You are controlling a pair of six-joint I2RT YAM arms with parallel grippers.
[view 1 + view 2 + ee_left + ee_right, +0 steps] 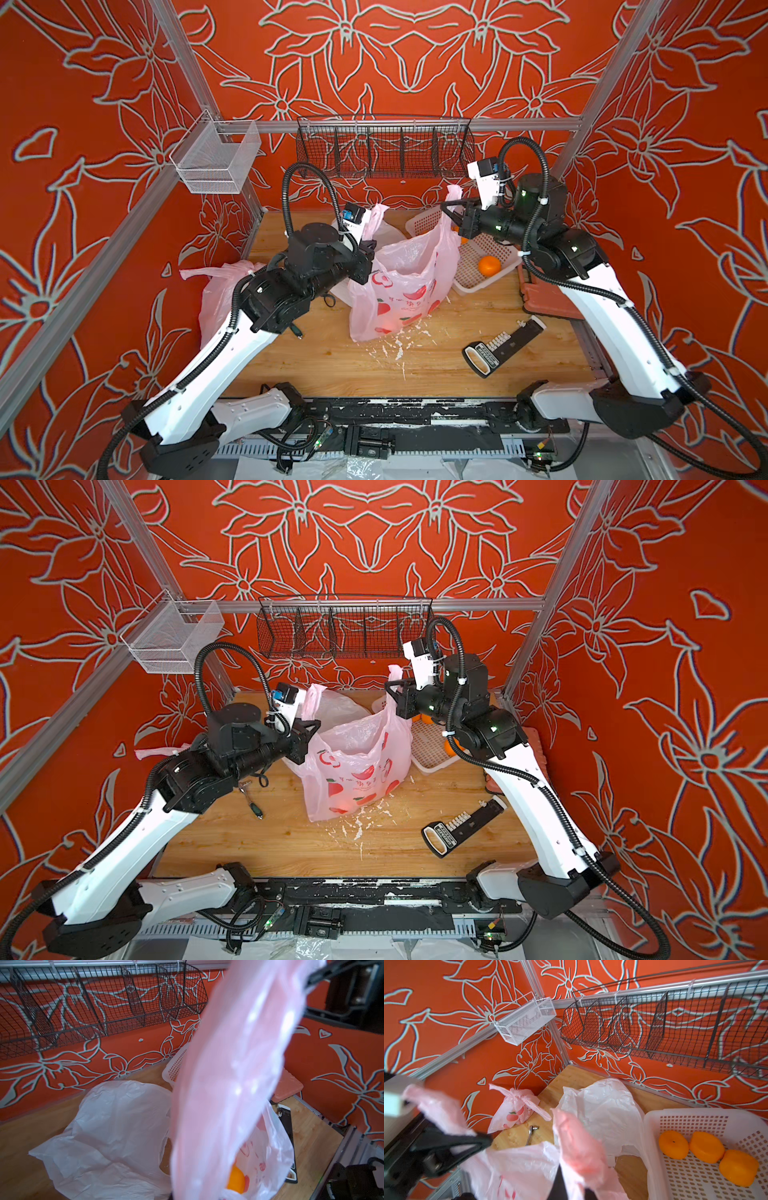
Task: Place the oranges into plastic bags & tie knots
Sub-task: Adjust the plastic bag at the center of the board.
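Two handles (454,193) of the pink bag (399,291), mid-frame in both top views, are pinched tight, one by the left pincer (370,246), one by the right pincer (451,210), likely ready for tying.

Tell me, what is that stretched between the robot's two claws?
A pink printed bag: the left gripper and the right gripper each grip one side of its top, holding its mouth open. Both top views show it.
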